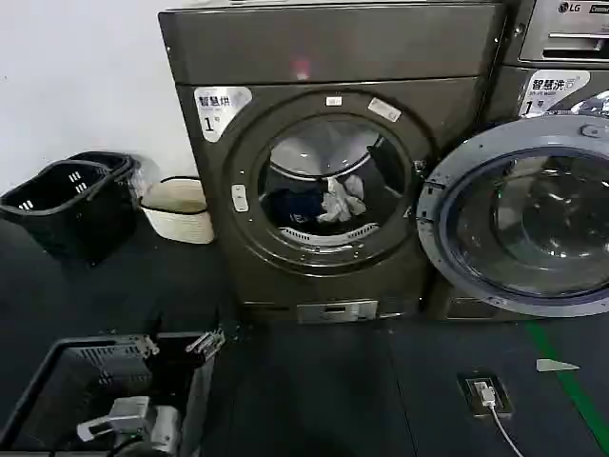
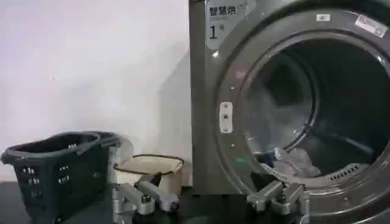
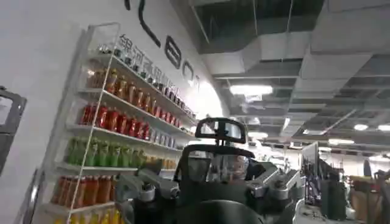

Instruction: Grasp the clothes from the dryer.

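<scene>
Standing against the white wall, the big dark grey-brown metal dryer (image 1: 328, 162) had its round porthole uncovered, with its glass-fronted door (image 1: 519, 224) swung out wide to the right, across the front of the neighbouring LG machine (image 1: 561, 57). Inside the drum, low and toward the right of the opening, lay the small whitish-grey wrinkled cloth bundle (image 1: 343, 200), and just beside it on the left sat the dark blue garment (image 1: 300, 205); both were far smaller than the drum, with plenty of bare drum above them. From the left wrist view the pale bundle (image 2: 295, 161) rested near the drum's lower lip.

The left gripper (image 1: 181, 345) hung low in front of the dryer and off to its left, above the dark floor (image 1: 324, 400), well apart from the porthole rim. Its jaws stood spread apart with nothing between them, as the left wrist view (image 2: 210, 199) also showed. The right gripper (image 3: 207, 195) pointed up and away toward a shelf of coloured bottles (image 3: 116, 128) and the ceiling; its fingers were parted and empty.

Along the wall to the left stood a black slatted plastic basket (image 1: 67, 205) and a low cream-coloured tub (image 1: 178, 209), both clear of the dryer's front. A dark open crate (image 1: 95, 386) sat near the robot's left side. The floor straight before the porthole lay open, with a small floor socket (image 1: 483, 392) and white cable off to the right.
</scene>
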You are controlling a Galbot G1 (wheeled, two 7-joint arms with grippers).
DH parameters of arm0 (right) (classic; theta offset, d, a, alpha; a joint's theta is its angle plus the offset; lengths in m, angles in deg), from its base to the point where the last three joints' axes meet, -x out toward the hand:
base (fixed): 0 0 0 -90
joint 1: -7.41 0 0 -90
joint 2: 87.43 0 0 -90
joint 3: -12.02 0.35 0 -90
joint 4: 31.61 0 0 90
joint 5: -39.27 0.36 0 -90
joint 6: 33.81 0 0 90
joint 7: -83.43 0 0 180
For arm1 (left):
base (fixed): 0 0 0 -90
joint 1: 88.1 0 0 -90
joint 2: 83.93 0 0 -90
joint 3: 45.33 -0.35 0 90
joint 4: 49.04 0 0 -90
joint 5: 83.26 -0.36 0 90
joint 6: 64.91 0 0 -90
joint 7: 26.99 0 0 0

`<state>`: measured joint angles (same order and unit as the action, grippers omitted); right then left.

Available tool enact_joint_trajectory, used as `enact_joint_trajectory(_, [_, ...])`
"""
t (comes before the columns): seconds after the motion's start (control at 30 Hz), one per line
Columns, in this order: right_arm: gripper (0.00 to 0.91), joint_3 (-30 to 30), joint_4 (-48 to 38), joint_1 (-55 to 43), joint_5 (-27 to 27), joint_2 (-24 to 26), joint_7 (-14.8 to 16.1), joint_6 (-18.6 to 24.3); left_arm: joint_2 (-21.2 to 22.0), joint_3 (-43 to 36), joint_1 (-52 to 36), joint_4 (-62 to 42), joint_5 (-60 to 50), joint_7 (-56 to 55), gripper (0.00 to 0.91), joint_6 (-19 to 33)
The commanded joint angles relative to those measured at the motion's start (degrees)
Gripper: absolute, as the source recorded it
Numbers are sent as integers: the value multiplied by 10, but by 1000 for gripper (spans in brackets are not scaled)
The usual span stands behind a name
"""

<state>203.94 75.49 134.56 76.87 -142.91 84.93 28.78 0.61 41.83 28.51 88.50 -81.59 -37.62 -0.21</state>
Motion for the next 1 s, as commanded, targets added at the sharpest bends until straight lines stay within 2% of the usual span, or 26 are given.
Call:
enact_joint_trajectory(0.03, [907, -2, 0, -1, 51, -1, 11, 8, -1, 5, -2, 0, 0, 7, 907, -2])
enact_joint_trajectory(0.37, [907, 3, 4, 1, 55, -3, 9, 12, -7, 4, 1, 6, 8, 15, 907, -11])
enact_joint_trajectory(0.57, [907, 7, 4, 4, 56, -2, 9, 14, -10, 5, 5, 9, 28, 21, 907, -58])
enact_joint_trajectory(1.0, [907, 8, 4, 3, 57, -1, 9, 16, -9, 3, 5, 12, 26, 29, 907, -60])
